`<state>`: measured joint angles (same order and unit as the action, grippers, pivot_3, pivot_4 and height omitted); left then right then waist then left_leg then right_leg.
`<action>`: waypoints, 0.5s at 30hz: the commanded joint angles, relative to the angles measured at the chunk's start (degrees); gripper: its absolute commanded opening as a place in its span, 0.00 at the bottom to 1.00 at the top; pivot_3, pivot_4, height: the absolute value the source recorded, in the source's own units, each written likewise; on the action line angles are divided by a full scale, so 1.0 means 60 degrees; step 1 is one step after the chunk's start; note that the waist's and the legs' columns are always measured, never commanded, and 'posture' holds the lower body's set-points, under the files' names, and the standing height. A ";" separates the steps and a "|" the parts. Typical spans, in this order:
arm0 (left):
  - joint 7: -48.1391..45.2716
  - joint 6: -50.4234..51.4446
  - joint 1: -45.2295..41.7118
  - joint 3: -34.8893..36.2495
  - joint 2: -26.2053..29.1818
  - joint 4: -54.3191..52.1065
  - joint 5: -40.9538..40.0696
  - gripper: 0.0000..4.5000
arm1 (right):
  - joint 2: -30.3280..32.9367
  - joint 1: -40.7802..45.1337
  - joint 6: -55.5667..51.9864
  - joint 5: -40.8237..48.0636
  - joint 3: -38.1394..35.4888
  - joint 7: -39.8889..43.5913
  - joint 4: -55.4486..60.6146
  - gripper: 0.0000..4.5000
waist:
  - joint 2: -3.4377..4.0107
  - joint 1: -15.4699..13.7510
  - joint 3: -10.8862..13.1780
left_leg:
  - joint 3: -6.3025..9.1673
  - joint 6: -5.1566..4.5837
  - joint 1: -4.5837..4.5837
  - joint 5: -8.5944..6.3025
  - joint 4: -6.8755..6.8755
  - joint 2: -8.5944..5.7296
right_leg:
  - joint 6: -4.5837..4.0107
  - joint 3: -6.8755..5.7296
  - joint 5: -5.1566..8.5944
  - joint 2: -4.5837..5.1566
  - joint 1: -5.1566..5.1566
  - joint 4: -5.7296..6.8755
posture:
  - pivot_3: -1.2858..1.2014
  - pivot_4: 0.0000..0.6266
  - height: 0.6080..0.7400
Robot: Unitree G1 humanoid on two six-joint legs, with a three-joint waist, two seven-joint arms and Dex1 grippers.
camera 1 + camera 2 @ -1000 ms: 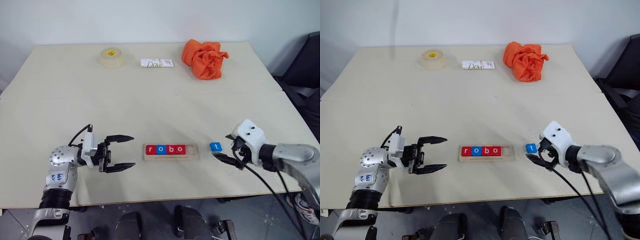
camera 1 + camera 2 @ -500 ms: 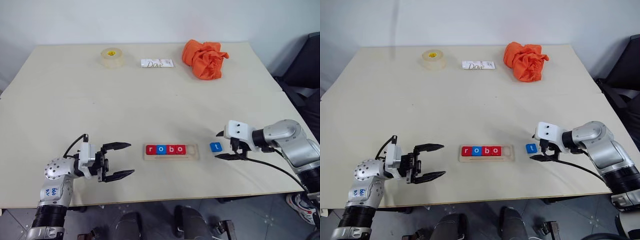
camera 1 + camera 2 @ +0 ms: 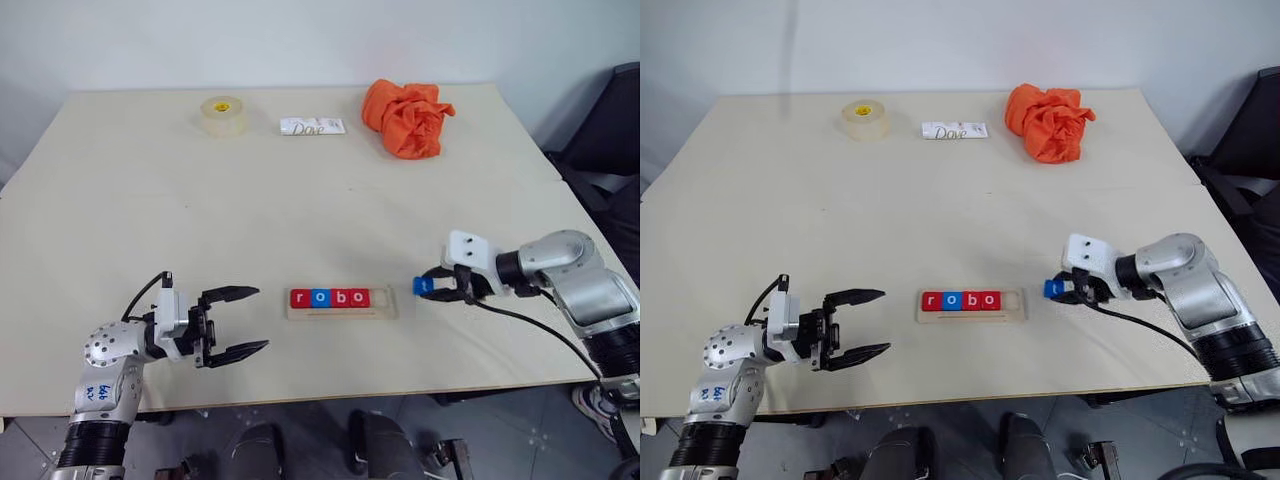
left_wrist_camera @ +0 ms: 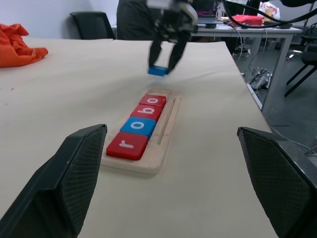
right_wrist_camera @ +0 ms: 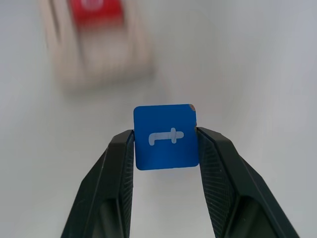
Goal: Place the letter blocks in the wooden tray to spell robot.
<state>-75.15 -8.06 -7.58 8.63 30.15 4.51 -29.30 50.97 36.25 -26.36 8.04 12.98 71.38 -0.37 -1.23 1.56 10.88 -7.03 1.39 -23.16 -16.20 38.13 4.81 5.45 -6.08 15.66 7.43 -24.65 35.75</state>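
Left gripper (image 3: 232,322): fingers spread wide, nothing held, hovering beside the tray's left end.

Wooden tray (image 3: 343,313): four letter blocks (image 3: 331,298) seated, reading r, o, b, o; the rightmost slot is left vacant.

Blue t block (image 5: 166,136): half a second ago flat on the table (image 3: 300,200) beside open fingers; now pinched by its edges and lifted clear, just right of the tray.

Right gripper (image 3: 428,287): clamped on this tile. Only its seating is judged outstanding.

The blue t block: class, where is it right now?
The blue t block is pinched in the right gripper, just right of the wooden tray, near its empty end slot.
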 commanded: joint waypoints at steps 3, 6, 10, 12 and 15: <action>-0.0080 -0.0174 -0.0377 -0.0072 -0.0068 0.0140 -0.0123 1.00 | -0.0375 0.0141 -0.1793 0.0425 0.0192 -0.0265 0.1943 0.32 | 0.0000 -0.0020 0.0000 | 0.0004 0.0000 -0.0005 -0.0003 0.0000 0.0000 | -0.0002 -0.0004 0.0001 0.0002 0.0003 -0.0007 | 0.52 0.24 1.00; -0.0079 -0.0211 -0.0459 -0.0105 -0.0095 0.0211 -0.0105 1.00 | -0.0535 0.0183 -0.2208 0.0090 0.0647 -0.0512 0.2080 0.32 | 0.0000 -0.0027 0.0000 | 0.0004 -0.0004 -0.0010 -0.0005 0.0002 -0.0004 | -0.0002 -0.0004 0.0001 0.0006 0.0003 -0.0009 | 0.52 0.24 1.00; -0.0050 -0.0238 -0.0435 -0.0100 -0.0100 0.0200 -0.0110 1.00 | -0.0681 0.0289 -0.2347 0.0019 0.0922 -0.0655 0.2141 0.32 | 0.0000 -0.0014 0.0000 | -0.0002 -0.0006 -0.0012 -0.0006 0.0002 -0.0006 | -0.0002 -0.0003 0.0001 0.0006 0.0001 -0.0011 | 0.52 0.24 1.00; -0.0023 -0.0243 -0.0332 -0.0062 -0.0079 0.0127 -0.0133 1.00 | -0.0697 0.0323 -0.2306 -0.0035 0.1031 -0.0642 0.2092 0.32 | 0.0000 -0.0011 0.0000 | -0.0001 -0.0006 -0.0012 -0.0007 0.0000 -0.0005 | -0.0002 -0.0003 0.0001 0.0003 0.0000 -0.0012 | 0.52 0.24 1.00; 0.0016 -0.0251 -0.0219 -0.0018 -0.0064 0.0054 -0.0152 1.00 | -0.0695 0.0342 -0.2204 -0.0100 0.1174 -0.0626 0.1992 0.32 | 0.0000 0.0007 0.0000 | -0.0002 -0.0006 -0.0012 -0.0007 0.0000 -0.0004 | -0.0002 -0.0003 0.0001 0.0002 -0.0001 -0.0011 | 0.52 0.24 1.00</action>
<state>-75.14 -8.81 -9.60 7.93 29.72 6.16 -29.27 46.83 37.25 -40.19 7.85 20.08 67.57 10.84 -1.23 1.61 10.88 -7.04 1.35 -23.23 -16.24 38.13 4.79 5.44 -6.10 15.67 7.44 -24.66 35.68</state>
